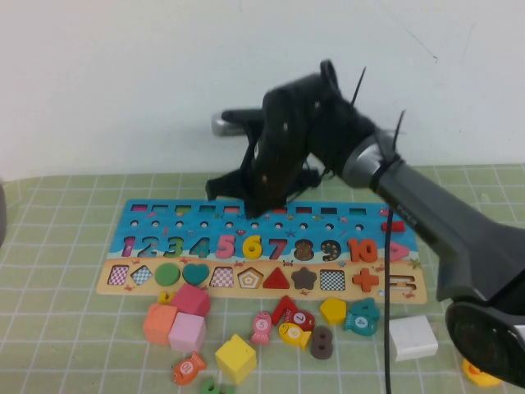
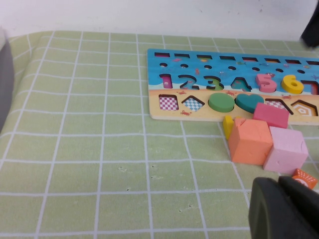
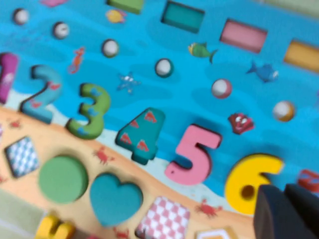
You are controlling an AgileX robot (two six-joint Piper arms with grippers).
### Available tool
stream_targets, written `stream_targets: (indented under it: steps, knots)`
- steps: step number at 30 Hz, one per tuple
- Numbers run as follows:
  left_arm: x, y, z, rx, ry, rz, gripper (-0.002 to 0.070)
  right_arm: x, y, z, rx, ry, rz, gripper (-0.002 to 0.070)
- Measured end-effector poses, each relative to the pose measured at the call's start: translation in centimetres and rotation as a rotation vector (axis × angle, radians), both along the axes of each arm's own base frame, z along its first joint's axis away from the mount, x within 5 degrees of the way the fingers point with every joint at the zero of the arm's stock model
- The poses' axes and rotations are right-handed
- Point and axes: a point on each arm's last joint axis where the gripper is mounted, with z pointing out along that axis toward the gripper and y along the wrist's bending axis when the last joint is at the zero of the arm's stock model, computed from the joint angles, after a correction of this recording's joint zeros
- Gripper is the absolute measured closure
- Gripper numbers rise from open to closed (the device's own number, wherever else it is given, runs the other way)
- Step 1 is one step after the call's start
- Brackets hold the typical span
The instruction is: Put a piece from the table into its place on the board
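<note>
High view: the yellow 6 (image 1: 252,246) sits in its slot on the board (image 1: 164,222), between the pink 5 and red 7. The right gripper (image 1: 256,207) hovers just above it, fingers closed and empty. The left gripper (image 2: 284,209) sits near the loose blocks; its fingers' state cannot be told.

Illumination was bright, even and diffuse; shadows were soft. The right wrist view was blurred; the high view was slightly soft.

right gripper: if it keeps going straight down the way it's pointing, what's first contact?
Most likely the yellow 6 in the board; the shut right gripper hangs just over it. Depth unclear. Left gripper is parked.
</note>
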Motion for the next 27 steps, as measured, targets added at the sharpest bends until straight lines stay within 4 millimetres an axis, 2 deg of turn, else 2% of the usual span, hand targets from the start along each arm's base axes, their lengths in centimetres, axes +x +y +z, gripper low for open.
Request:
stream_targets:
  steps: [7, 12, 21, 27]
  knots:
    - [0.0, 0.0, 0.0, 0.0, 0.0, 0.0, 0.0676, -1.6, -1.2, 9.2, 0.019, -0.217, 0.133, 0.0675]
    - [0.0, 0.0, 0.0, 0.0, 0.0, 0.0, 0.0676, -4.1, -1.6, 15.0, 0.082, -0.32, 0.214, 0.0676]
    - [0.0, 0.0, 0.0, 0.0, 0.0, 0.0, 0.0676, -8.5, -1.9, 21.5, 0.22, -0.408, 0.34, 0.0678]
    - [0.0, 0.0, 0.0, 0.0, 0.0, 0.0, 0.0676, -10.9, -3.5, 25.6, 0.288, -0.475, 0.356, 0.0678]
